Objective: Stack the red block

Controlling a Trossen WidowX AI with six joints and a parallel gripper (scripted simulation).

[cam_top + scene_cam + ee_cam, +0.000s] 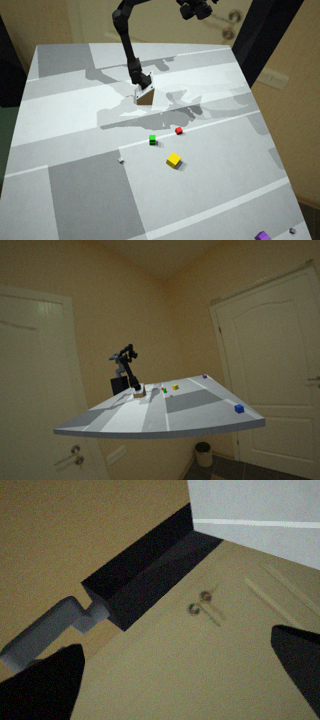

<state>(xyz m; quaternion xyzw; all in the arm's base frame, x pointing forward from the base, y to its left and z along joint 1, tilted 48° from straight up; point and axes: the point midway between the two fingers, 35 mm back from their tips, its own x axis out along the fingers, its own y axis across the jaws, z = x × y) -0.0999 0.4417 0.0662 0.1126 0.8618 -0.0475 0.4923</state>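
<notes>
The red block (pixel 178 130) (pixel 162 388) lies on the table (pixel 219 201) (pixel 160 435), turned a little. In the top view it is right of the green tower (pixel 152 139) (pixel 164 390) and slightly farther back. The tower stands upright as two green blocks, one on the other, with nothing on top. My gripper (pixel 178 644) is open and empty, its fingers wide apart in the wrist view. The arm holds it high above the table, away from both blocks. In the top view the arm's far end is at the top edge, partly cut off. No block shows in the wrist view.
A larger yellow block (pixel 173 160) (pixel 175 387) lies near the tower. A small white block (pixel 120 160) (pixel 171 395) is left of it in the top view. Farther off are a purple block (pixel 262 236) (pixel 204 376), a small grey block (pixel 292 230) and a blue block (pixel 239 408).
</notes>
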